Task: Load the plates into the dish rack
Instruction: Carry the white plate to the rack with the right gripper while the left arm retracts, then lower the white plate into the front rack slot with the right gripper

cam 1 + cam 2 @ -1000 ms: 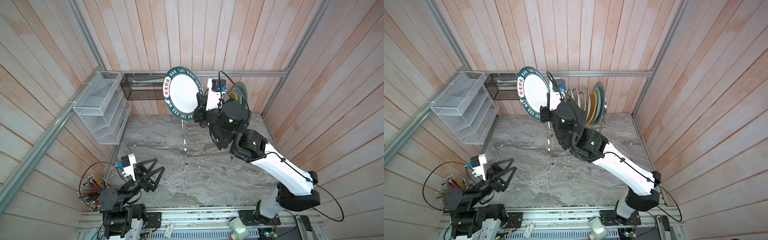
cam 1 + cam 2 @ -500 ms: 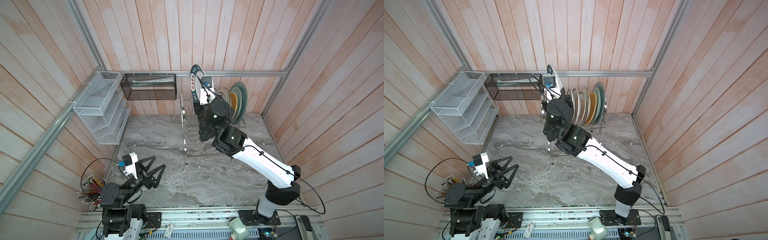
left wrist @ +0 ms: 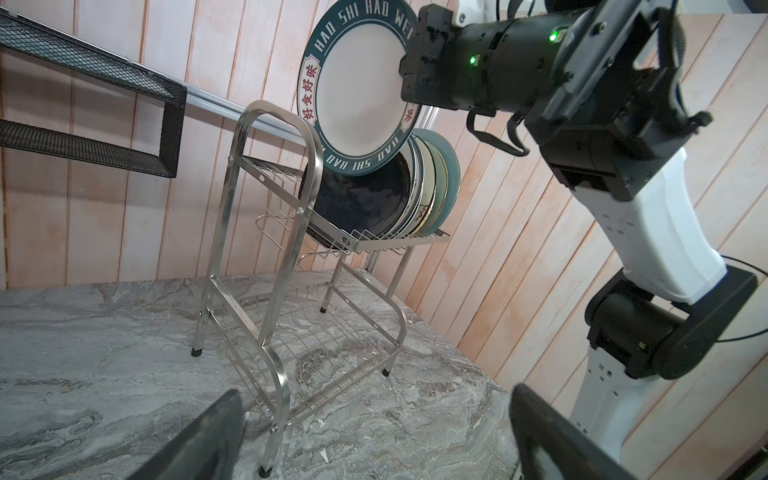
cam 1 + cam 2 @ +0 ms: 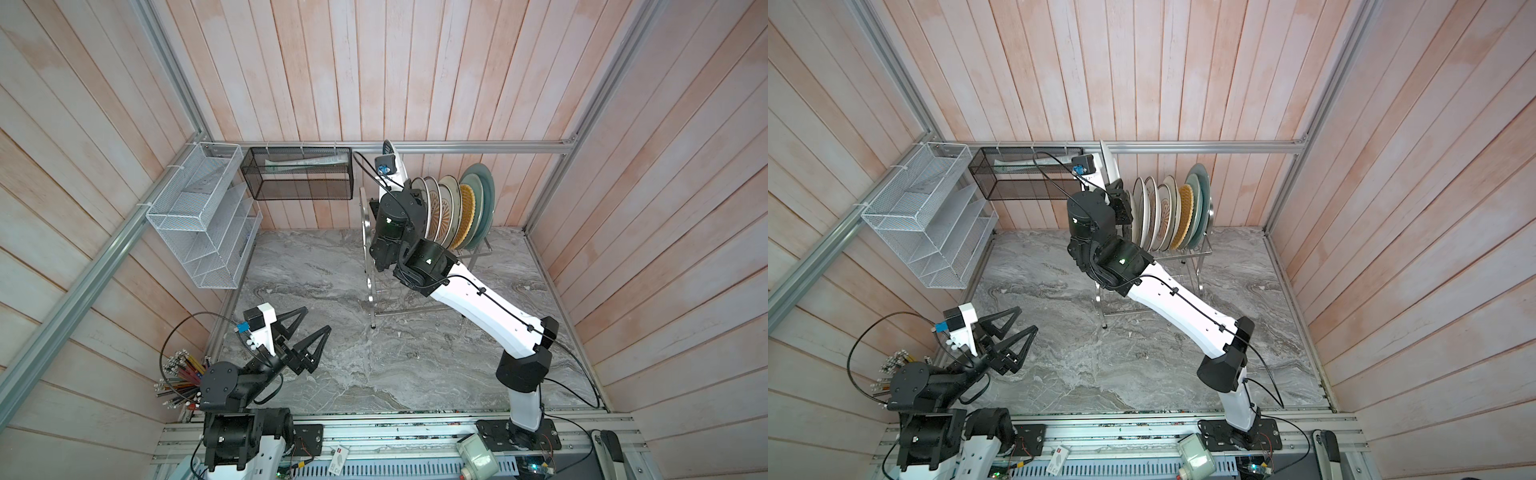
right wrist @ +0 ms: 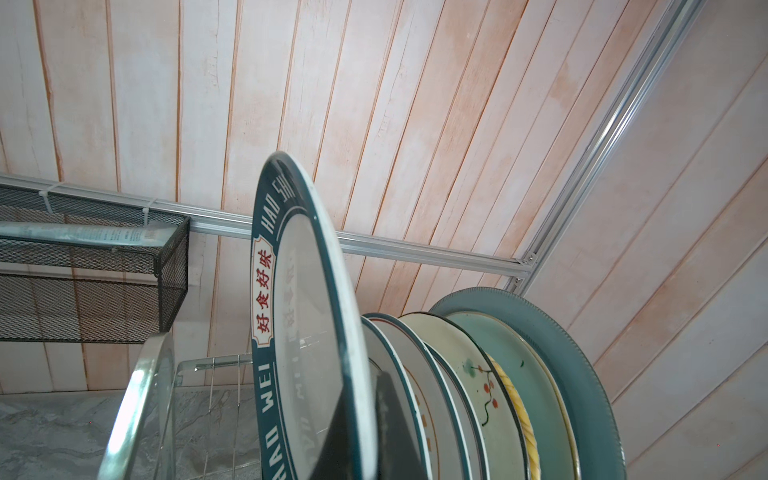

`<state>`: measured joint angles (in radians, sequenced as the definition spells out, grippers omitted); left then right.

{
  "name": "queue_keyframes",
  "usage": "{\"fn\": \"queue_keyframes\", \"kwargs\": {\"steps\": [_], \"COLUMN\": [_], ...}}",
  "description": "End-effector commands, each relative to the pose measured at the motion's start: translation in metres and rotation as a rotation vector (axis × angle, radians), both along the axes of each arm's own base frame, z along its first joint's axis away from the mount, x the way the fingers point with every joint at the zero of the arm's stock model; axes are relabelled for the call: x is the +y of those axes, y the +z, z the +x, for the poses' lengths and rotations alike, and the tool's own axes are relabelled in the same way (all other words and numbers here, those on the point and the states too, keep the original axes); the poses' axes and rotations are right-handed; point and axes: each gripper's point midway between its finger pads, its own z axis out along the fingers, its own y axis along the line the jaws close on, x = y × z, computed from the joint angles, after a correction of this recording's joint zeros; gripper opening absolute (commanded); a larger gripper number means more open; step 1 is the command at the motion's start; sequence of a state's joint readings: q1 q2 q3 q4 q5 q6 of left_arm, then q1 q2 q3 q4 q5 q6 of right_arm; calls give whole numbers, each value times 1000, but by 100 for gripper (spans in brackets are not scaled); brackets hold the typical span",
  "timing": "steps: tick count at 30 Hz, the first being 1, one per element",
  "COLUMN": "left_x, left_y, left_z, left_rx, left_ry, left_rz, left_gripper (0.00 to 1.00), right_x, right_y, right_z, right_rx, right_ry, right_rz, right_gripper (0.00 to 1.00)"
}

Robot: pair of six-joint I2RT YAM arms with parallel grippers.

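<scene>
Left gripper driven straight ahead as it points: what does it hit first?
Probably the near arched tube end of the shiny stainless-steel wire dish rack, ahead of the open left gripper; depth is unclear.

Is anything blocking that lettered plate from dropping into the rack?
Nothing visible does. The lettered plate hangs above the upper tier of the dish rack, with free pegs below between its arched end and the black plate.

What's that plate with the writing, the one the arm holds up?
A round white plate with a dark teal rim lettered HAO SHI HAO WEI, plus red characters in pale panels. It looks glazed ceramic. The right gripper pinches its edge, holding it upright above the dish rack, by the black plate, not yet slotted.
</scene>
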<state>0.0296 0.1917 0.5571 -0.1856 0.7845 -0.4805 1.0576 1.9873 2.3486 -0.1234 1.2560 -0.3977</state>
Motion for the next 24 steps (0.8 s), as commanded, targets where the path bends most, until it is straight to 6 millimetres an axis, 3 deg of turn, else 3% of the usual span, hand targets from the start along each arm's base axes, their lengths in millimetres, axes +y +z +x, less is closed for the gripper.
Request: {"fn": "queue_keyframes", "kwargs": {"steps": [1,14,24], "left_x": [-3,-5,-5], "left_y": [-2,-3,-4], "left_z": [-1,-1,0], "left_rx": [-18,-10,-3], "left_ry": [-23,-37,-42], "left_rz": [15,9,9], "left_gripper": [100,100,100], "right_x": [-9,-3,-3], "right_y": [3,-48,-72], "right_z": [4,31,33], "right_rx": [1,106,171], "right_ry": [-18,2,16], "right_rz": [65,79,101], "right_gripper": [0,0,0]}}
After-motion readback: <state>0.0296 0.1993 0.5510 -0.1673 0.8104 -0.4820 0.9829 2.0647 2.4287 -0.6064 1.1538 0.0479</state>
